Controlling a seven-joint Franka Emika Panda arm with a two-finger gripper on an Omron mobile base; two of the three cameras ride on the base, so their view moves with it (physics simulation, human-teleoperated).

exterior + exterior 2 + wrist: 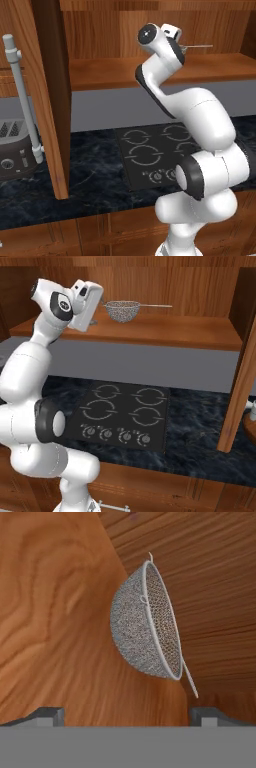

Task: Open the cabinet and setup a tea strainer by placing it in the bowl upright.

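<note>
The cabinet is standing open above the counter, its two doors swung out to either side, the left one showing a grey bar handle and the right one hanging at the edge of the right base view. Below the cabinet, the dark marbled counter is carrying a black stovetop with four rings and a row of knobs, and a toaster is sitting on the counter beyond the left door. The white arm is reaching up to the cabinet shelf, and the claw is hovering just in front of the shelf with its fingers spread wide, gripping nothing and touching nothing. The tea strainer is resting upright on the cabinet shelf, mesh bowl down and its thin handle pointing toward the right door. In the hand view it is lying straight ahead between the two fingertips, a little apart from them, with nothing standing between.
</note>
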